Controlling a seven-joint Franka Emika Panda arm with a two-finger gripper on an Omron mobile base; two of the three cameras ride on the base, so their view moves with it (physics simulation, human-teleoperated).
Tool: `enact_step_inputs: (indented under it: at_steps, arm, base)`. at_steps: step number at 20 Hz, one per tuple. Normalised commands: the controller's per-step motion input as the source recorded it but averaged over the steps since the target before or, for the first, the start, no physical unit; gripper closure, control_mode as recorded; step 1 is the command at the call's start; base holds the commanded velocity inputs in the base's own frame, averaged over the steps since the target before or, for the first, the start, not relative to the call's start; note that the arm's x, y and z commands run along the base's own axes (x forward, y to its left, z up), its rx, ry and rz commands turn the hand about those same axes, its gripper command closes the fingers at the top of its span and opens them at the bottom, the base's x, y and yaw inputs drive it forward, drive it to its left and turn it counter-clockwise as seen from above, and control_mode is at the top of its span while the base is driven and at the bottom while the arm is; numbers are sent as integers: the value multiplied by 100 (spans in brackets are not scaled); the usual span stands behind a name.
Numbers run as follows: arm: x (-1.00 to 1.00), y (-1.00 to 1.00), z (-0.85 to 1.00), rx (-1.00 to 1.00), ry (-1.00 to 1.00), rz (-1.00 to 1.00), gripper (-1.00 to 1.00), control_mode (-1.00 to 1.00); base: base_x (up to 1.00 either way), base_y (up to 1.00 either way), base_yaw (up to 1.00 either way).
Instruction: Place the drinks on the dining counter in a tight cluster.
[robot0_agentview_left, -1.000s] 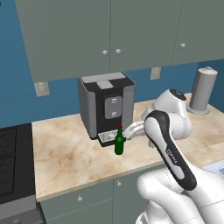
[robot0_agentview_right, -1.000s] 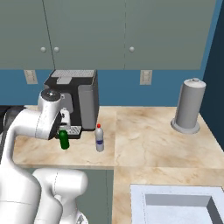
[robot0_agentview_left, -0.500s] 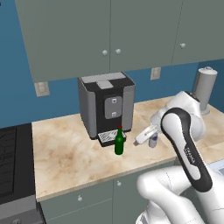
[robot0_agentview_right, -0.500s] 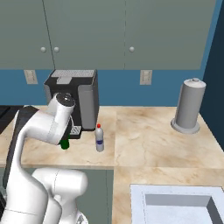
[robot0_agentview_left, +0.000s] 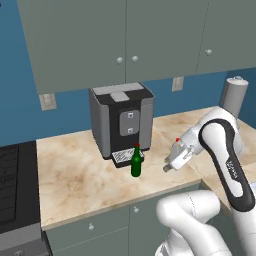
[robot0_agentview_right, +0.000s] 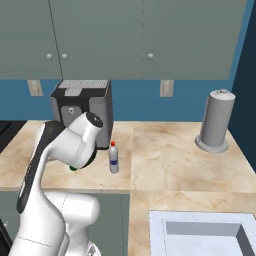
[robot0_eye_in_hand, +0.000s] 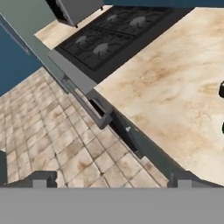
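The white arm rises from the base, bends at a dark-jointed elbow and folds back down so the wrist sits low over the counter edge. The gripper (robot0_eye_in_hand: 111, 177) points out and downward toward the floor side, its two dark fingertips (robot0_eye_in_hand: 39, 178) standing far apart with nothing between them. From the left base camera the hand (robot0_agentview_left: 176, 155) angles leftward, tilted slightly down

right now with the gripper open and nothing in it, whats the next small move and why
Probably swing the hand down toward the white, red-capped bottle standing upright by the coffee machine. The gripper hangs to the green bottle's right, apart from it, and the hand view looks toward the stove, not a bottle.
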Motion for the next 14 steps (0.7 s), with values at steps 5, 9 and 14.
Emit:
enact_step_inputs:
  at_steps: [5, 9, 14]
  arm:
    - [-11, -15, 4, -1, 0, 16, -100, -100]
    - [-26, -21, 6, -1, -4, 0, -100, -100]
    - [-29, -22, 3, 0, -16, -2, -100, -100]
  base:
    - [0, 0, 0]
    - [0, 0, 0]
    - [0, 0, 0]
